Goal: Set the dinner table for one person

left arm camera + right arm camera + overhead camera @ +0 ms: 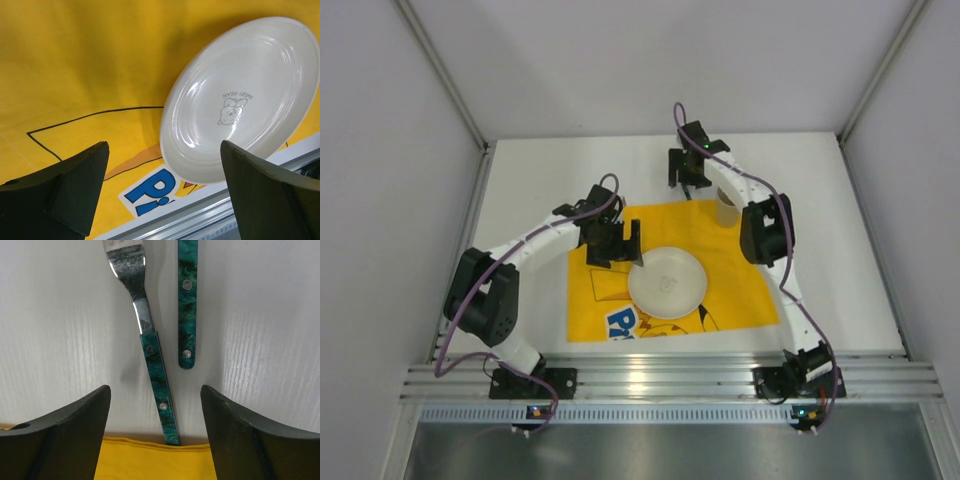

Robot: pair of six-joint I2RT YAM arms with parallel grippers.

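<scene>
A white plate [668,281] lies on the yellow cartoon cloth [610,310] on the white dinner table [540,170]; it also shows in the left wrist view [240,100]. My left gripper [616,243] hovers open and empty over the cloth just left of the plate. My right gripper [688,168] is open above the table behind the cloth. Under it lie a fork [150,340] with a green marbled handle and a second green-handled utensil [187,300], its head out of view. The fork's handle end touches the cloth edge [155,460]. A beige cup [727,207] stands at the cloth's far right corner.
Ribbed aluminium rails [670,380] run along the near edge by the arm bases. Grey walls enclose the table on three sides. The right arm's elbow [766,232] hangs over the cloth's right edge beside the cup.
</scene>
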